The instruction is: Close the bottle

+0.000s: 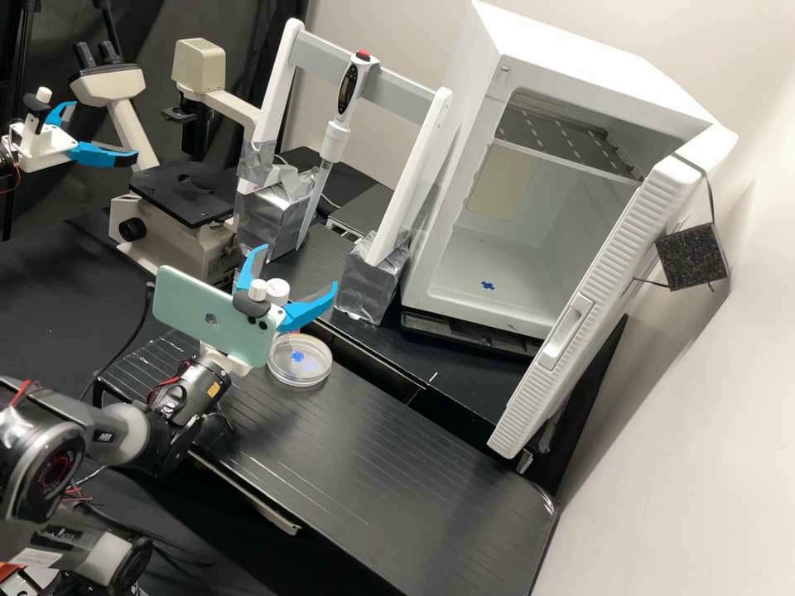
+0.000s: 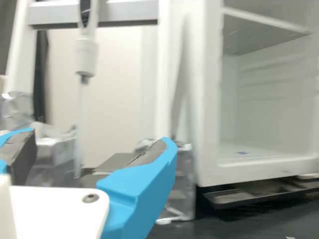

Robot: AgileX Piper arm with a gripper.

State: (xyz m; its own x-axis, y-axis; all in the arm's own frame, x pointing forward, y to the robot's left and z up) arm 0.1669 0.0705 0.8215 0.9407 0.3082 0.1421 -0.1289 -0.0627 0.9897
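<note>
Spreading its two blue fingers (image 1: 308, 310) well apart, the hand (image 1: 300, 265) is open. Below it, a clear round dish (image 1: 301, 381) lies on the black tabletop (image 1: 389, 480). Close behind the hand's base is the bottle, mostly hidden, its round white cap (image 1: 278, 289) visible; how tight it sits, I cannot tell. Farther beyond the hand stands a white rack (image 1: 421, 170).

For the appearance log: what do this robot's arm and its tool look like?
The arm is dark grey and black with a lighter grey section, thin red wires and a small yellow-orange label near the wrist. A mint-green phone is mounted there. The tool is white, with two curved bright blue fingers lined with dark grey pads.
</note>
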